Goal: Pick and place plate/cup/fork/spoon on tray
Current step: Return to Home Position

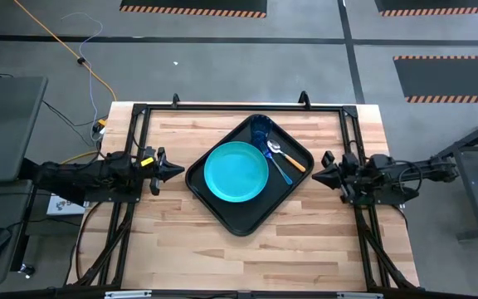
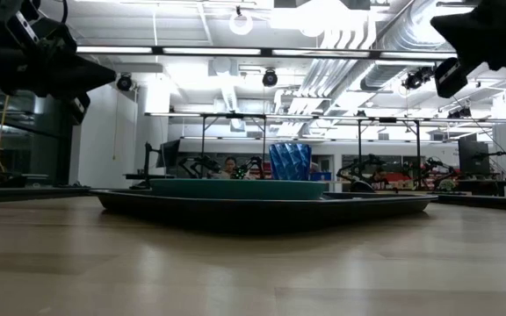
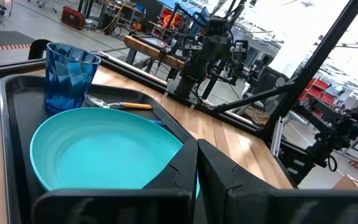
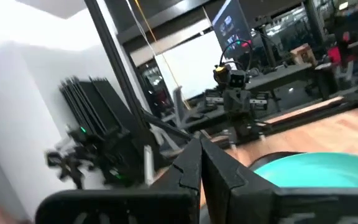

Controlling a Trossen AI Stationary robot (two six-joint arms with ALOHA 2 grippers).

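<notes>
The black tray [image 1: 222, 218] lies turned at an angle on the middle of the wooden table. The turquoise plate [image 1: 236, 172] lies flat in it. The dark-blue cup [image 1: 261, 127] stands upright in the tray's far corner. The orange-handled spoon [image 1: 286, 156] and the blue fork [image 1: 281, 170] lie in the tray beside the plate. My left gripper [image 1: 178, 170] is shut and empty, raised left of the tray. My right gripper [image 1: 315, 174] is shut and empty, raised right of the tray. The plate [image 3: 98, 149], cup [image 3: 69, 73] and spoon [image 3: 120, 104] also show in the left wrist view.
A black metal frame [image 1: 239, 108] runs along the table's far edge and down both sides behind the arms. Bare wood lies between the tray and the table's near edge [image 1: 239, 266]. Other robot stations stand in the room beyond the table.
</notes>
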